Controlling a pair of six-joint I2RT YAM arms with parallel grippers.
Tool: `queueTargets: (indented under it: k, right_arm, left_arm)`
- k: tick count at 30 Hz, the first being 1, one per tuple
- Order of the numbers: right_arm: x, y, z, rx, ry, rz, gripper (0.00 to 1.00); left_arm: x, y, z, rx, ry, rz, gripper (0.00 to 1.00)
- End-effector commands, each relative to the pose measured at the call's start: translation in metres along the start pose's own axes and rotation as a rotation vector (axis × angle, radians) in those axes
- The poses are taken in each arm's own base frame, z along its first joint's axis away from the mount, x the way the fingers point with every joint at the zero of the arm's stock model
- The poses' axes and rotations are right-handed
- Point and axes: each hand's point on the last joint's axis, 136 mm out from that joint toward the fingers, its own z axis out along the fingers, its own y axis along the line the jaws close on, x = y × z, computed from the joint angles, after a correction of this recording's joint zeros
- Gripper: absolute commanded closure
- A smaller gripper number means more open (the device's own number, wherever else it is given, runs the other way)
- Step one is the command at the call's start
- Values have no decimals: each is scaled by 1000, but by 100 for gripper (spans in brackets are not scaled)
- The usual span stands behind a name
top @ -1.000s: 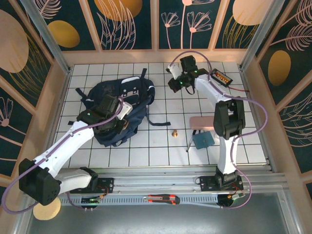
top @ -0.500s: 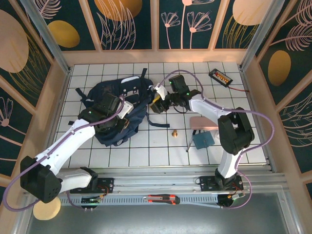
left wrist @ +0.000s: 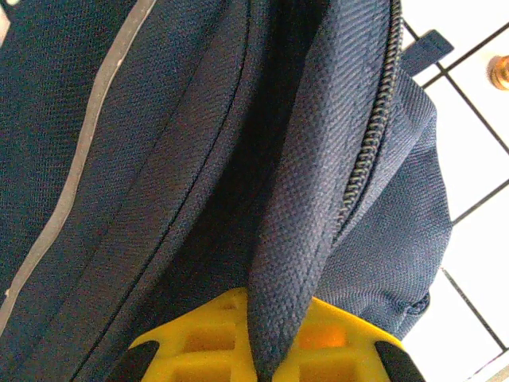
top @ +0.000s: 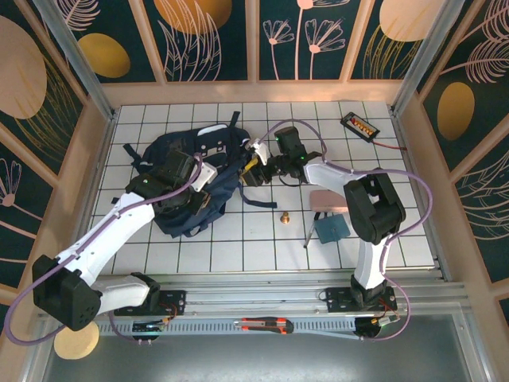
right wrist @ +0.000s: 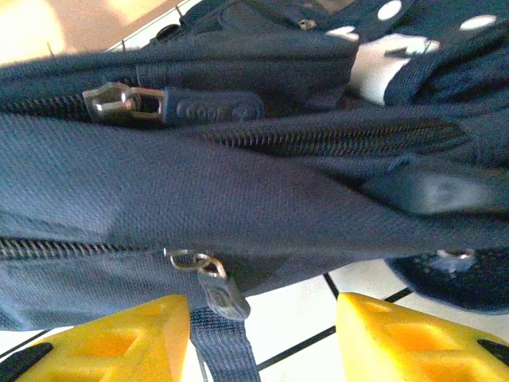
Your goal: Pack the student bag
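The student bag (top: 181, 150), dark navy with thin pale stripes, lies on the white tiled table left of centre. My left gripper (top: 199, 199) rests on the bag's near right part. In the left wrist view its yellow fingers (left wrist: 199, 346) are shut on a raised fold of the student bag (left wrist: 310, 199) beside an open zipper (left wrist: 367, 151). My right gripper (top: 250, 173) is at the bag's right side. In the right wrist view the right gripper (right wrist: 262, 342) is open, with a zipper pull (right wrist: 219, 286) and a strap (right wrist: 227, 354) by its left finger (right wrist: 119, 342). A second zipper pull (right wrist: 171, 103) sits higher.
A small brass object (top: 283, 216) stands on the tiles right of the bag. A pink flat item (top: 332, 200), a teal item (top: 331, 228) and a thin stick (top: 308, 231) lie by the right arm's base. A black device (top: 359, 125) is at the back right.
The right arm swung from the back right of the table leftward to the bag's right side. The left arm has held its place on the bag.
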Motion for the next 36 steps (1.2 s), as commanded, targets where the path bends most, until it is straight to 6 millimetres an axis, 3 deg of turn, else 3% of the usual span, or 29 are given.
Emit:
queueTargets:
  k: [1,2,9,13,14,17,18,22,27,30,32,35,36]
  right_arm:
    - [0,2,4,-37,-30,-3,48]
    - [0,9,11,-54,-25,-14,48]
    - [-9,11,19,-71,-42,-30,48]
    - [-12,12,21,-89,-47,-27,54]
    - [-14,12,22,-90,-49,-29,60]
    - [-11,10,21,-79,-46,-20,97]
    - [-10,8,20,-65,-46,-21,100]
    - [-1,-2,13,-24,-21,10,100]
    - [18,-80,-14,223,61,156,100]
    - [28,-110,-16,302,131,224,100]
    - [31,-119,-17,327,152,242,100]
    - [27,-110,-16,283,141,228,100]
    - [26,-104,-18,273,130,215,87]
  left_arm:
    - [-27,3,-19,-11,-97,0,100]
    - [-27,3,-19,-9,-95,-3,100]
    - [-24,1,-16,4,-83,0,100]
    - [-23,0,-14,6,-78,-1,100]
    - [-23,1,-14,4,-77,0,100]
    - [-22,2,-14,-1,-75,1,100]
    - [-22,2,-14,-4,-76,0,100]
    - [-21,2,-15,-4,-73,1,100]
    - [-10,0,-12,3,-50,5,100]
    - [0,-4,-9,26,-30,7,100]
    - [4,-8,-7,44,-28,3,100]
    - [2,-17,-4,102,-37,-20,100]
    - [1,-21,-2,126,-40,-30,100]
